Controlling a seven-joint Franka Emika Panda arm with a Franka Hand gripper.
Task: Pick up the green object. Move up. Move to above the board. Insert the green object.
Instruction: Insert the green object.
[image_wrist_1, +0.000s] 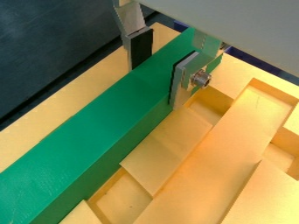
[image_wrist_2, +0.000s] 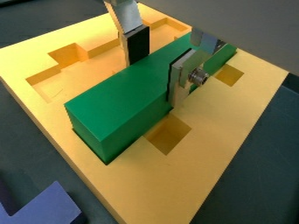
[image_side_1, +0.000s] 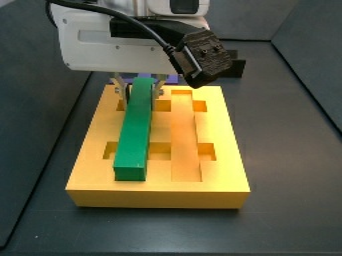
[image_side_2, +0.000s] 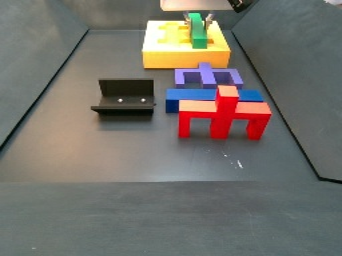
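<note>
The green object is a long green bar lying lengthwise along the left groove of the yellow-orange board, its top standing above the board's surface. It fills much of both wrist views and shows small in a side view. My gripper straddles the bar near its far end, one silver finger on each long side, with no gap showing. In a side view the gripper hangs over the board's far left part.
The dark fixture stands on the grey floor left of centre. A blue notched block and a red cross-shaped block lie in front of the board. Square holes open in the board beside the bar.
</note>
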